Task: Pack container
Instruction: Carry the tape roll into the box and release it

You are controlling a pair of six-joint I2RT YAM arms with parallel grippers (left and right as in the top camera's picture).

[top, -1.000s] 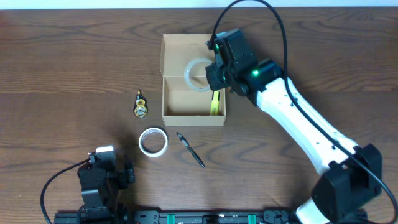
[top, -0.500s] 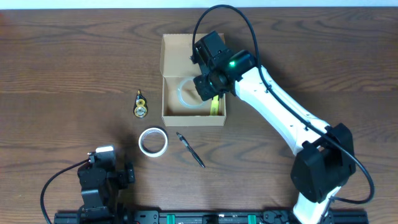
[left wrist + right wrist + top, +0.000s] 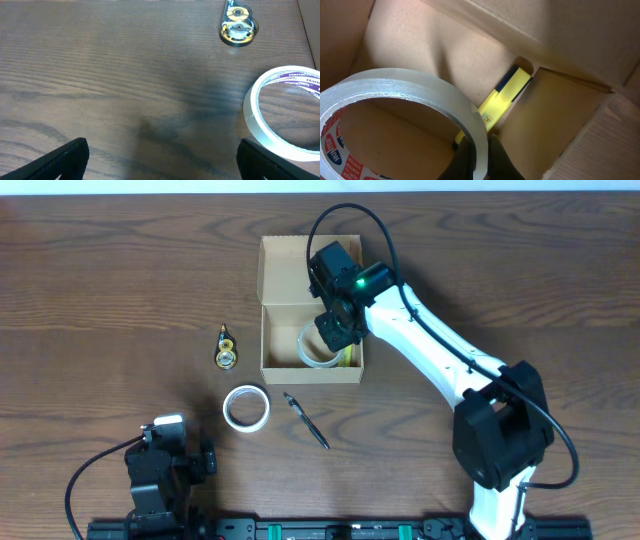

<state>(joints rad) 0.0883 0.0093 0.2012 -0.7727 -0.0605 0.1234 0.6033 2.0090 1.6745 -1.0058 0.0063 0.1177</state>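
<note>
- Looking down from overhead, the container (image 3: 285,340) sits open on the counter (image 3: 120,280) with its flap lid folded back toward the far edge. Inside are a clear tape roll (image 3: 306,350) and a yellow item (image 3: 347,358) along the right wall.
- The right arm (image 3: 430,345) reaches over the box, its jaws down inside at the clear roll. The left arm (image 3: 160,470) sits at the near edge, well apart.
- Outside the box lie a white tape roll (image 3: 246,408), a pen (image 3: 307,421) and a small gold-and-black dispenser (image 3: 227,348).
- Left wrist view: the left jaws stand wide, holding nothing, over bare counter. The white tape roll (image 3: 280,130) lies to the right and the dispenser (image 3: 238,26) farther off.
- Right wrist view: the right jaws are pinched narrow on the band of the clear tape roll (image 3: 420,87), holding it between the container's walls (image 3: 445,45). The yellow item (image 3: 506,95) lies in the corner behind.
</note>
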